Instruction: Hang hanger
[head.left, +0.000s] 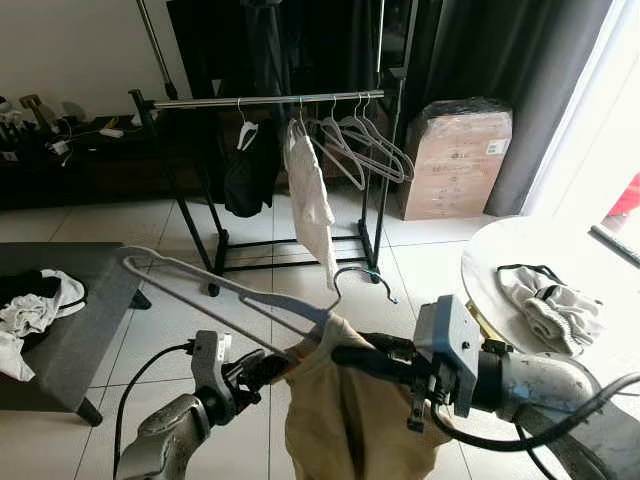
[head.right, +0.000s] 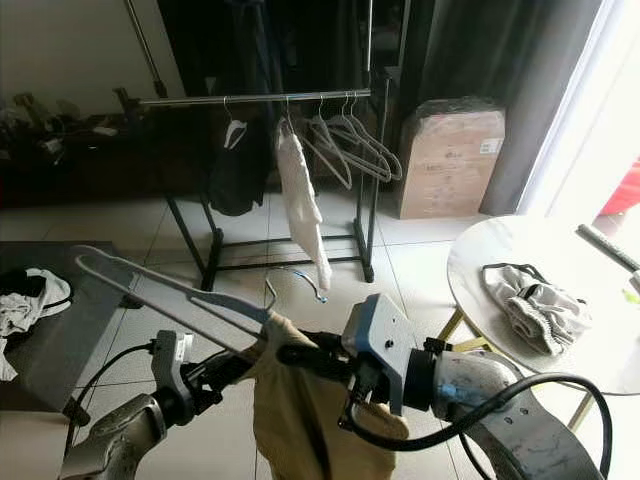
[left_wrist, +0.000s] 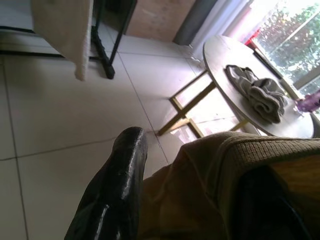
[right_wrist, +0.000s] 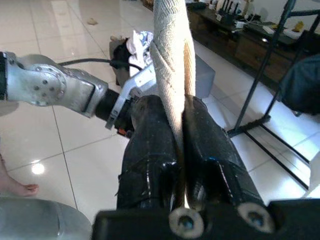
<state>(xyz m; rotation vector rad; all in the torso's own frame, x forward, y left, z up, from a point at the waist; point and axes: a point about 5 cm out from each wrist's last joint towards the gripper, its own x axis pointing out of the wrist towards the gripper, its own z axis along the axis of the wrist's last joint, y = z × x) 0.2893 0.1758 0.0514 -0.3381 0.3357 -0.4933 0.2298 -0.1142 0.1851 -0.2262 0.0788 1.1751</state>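
A grey hanger (head.left: 210, 285) carries a tan garment (head.left: 350, 415) low in front of me, its hook (head.left: 365, 277) pointing toward the clothes rack (head.left: 260, 99). My right gripper (head.left: 342, 353) is shut on the garment's fabric just under the hanger's neck. In the right wrist view the two black fingers (right_wrist: 150, 150) pinch a strip of that cloth (right_wrist: 172, 60). My left gripper (head.left: 268, 366) reaches into the garment from the left. In the left wrist view a thick fold of tan cloth (left_wrist: 225, 180) lies between its fingers (left_wrist: 117, 195).
The rack's bar holds a black garment (head.left: 250, 165), a white garment (head.left: 310, 200) and several bare hangers (head.left: 370, 145). A wrapped box (head.left: 455, 160) stands to its right. A round table (head.left: 500, 250) with a grey cloth (head.left: 550, 300) is on my right, a grey bench (head.left: 80, 320) with clothes on my left.
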